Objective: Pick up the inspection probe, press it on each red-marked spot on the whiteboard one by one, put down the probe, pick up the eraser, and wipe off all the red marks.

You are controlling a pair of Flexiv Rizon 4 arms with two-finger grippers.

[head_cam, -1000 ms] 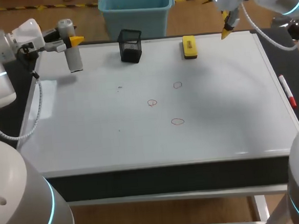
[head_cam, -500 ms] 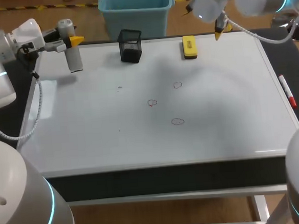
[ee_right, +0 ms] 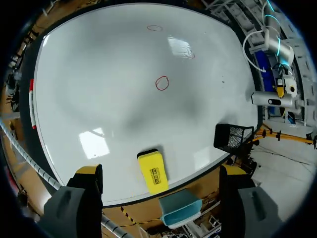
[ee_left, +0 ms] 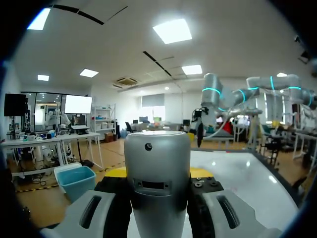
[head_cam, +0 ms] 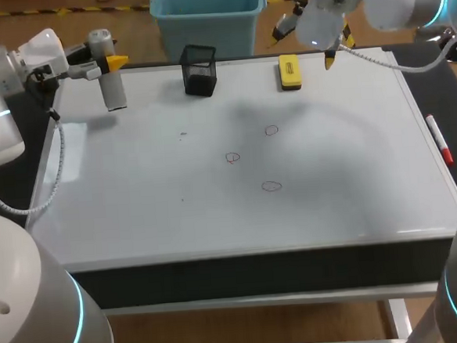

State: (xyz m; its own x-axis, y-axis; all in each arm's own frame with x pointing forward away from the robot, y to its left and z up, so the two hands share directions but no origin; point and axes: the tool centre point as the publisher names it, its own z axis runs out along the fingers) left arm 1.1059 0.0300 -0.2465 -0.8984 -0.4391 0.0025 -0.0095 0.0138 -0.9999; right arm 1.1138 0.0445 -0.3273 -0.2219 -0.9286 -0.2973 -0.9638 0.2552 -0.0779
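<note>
While the left gripper (head_cam: 105, 66) at the upper left of the head view is clamped on the one probe (head_cam: 114, 91), held upright near the whiteboard's (head_cam: 136, 201) far left corner, the right gripper (head_cam: 306, 43) hangs at the upper right. Its jaws are spread wide and empty, still well above the one eraser (head_cam: 289, 71) by the board's far edge. Three red rings (head_cam: 271, 186) sit mid-frame. One mesh cup (head_cam: 199, 69) stands left of the eraser, and one marker pen (head_cam: 438, 139) lies at the right rim.

From the left wrist, the probe fills the gap between the fingers, which press it from both sides.

From the right wrist, the eraser lies under and between the open fingers, untouched and slightly askew to them. Only two rings show ahead.

I judge the main risk to be a lopsided closing. One tip reaching the tilted eraser first could twist it or nudge it off the nearby edge. Coming down too hard would jam the tips into the board.
</note>
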